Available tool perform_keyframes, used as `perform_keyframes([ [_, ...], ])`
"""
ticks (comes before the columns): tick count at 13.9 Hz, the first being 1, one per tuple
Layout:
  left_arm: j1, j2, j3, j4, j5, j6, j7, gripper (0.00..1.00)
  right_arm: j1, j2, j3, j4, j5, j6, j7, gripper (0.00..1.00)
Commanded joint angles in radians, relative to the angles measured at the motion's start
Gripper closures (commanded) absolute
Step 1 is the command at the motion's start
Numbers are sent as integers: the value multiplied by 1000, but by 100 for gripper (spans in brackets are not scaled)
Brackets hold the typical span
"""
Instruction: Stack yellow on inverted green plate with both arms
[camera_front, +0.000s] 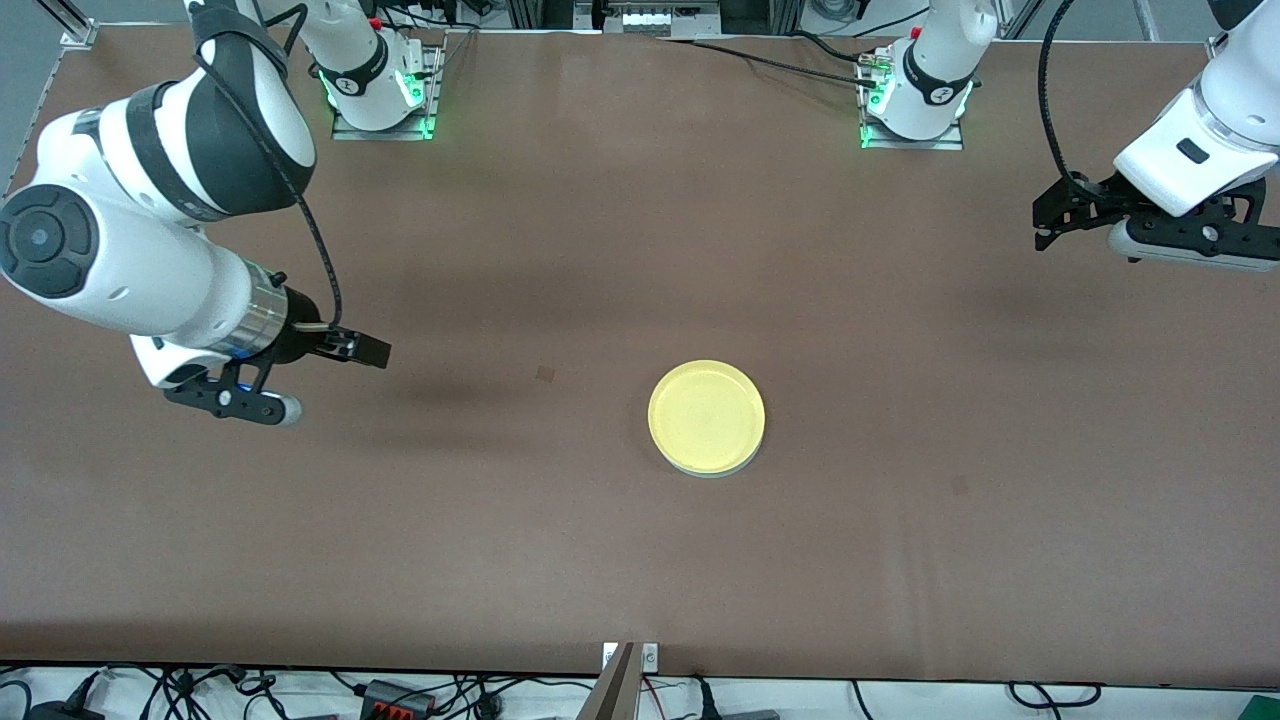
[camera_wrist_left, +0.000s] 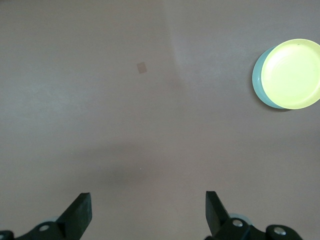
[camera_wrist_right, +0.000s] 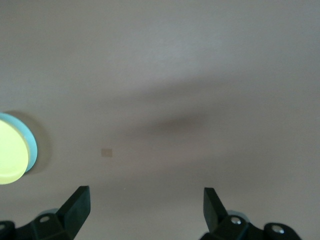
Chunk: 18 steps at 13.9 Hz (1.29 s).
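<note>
The yellow plate (camera_front: 706, 415) lies on top of the pale green plate (camera_front: 722, 472) in the middle of the table; only a thin green rim shows under it. The stack also shows in the left wrist view, yellow plate (camera_wrist_left: 291, 73) on green plate (camera_wrist_left: 257, 80), and at the edge of the right wrist view, yellow plate (camera_wrist_right: 9, 156) on green plate (camera_wrist_right: 31, 145). My right gripper (camera_front: 362, 350) is open and empty over bare table toward the right arm's end. My left gripper (camera_front: 1046, 218) is open and empty over the left arm's end, well away from the plates.
A small dark square mark (camera_front: 545, 374) is on the brown table (camera_front: 900, 520) beside the plates, toward the right arm's end. The arm bases (camera_front: 380, 90) stand along the table's edge farthest from the front camera.
</note>
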<state>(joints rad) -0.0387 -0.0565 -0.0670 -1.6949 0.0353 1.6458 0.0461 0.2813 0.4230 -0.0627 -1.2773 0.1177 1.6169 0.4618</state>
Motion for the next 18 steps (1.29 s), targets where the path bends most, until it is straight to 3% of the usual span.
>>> perform_keyframes([
  [1,6,7,1,17,-17,-6,-5,0,-82,-50,6,-34,-15,5,-47,0],
  [4,6,7,1,18,-17,-6,-5,0,-148,-104,6,-40,-85,5,-274,0],
  [9,5,7,0,18,-17,-7,-5,0,-298,-171,8,-50,-92,-9,-518,0],
  [15,5,7,-2,18,-17,-9,-5,0,-306,-224,14,-97,-93,-44,-505,0],
  [18,5,7,-2,18,-17,-9,-5,0,-303,-329,12,-258,-99,3,-505,0],
])
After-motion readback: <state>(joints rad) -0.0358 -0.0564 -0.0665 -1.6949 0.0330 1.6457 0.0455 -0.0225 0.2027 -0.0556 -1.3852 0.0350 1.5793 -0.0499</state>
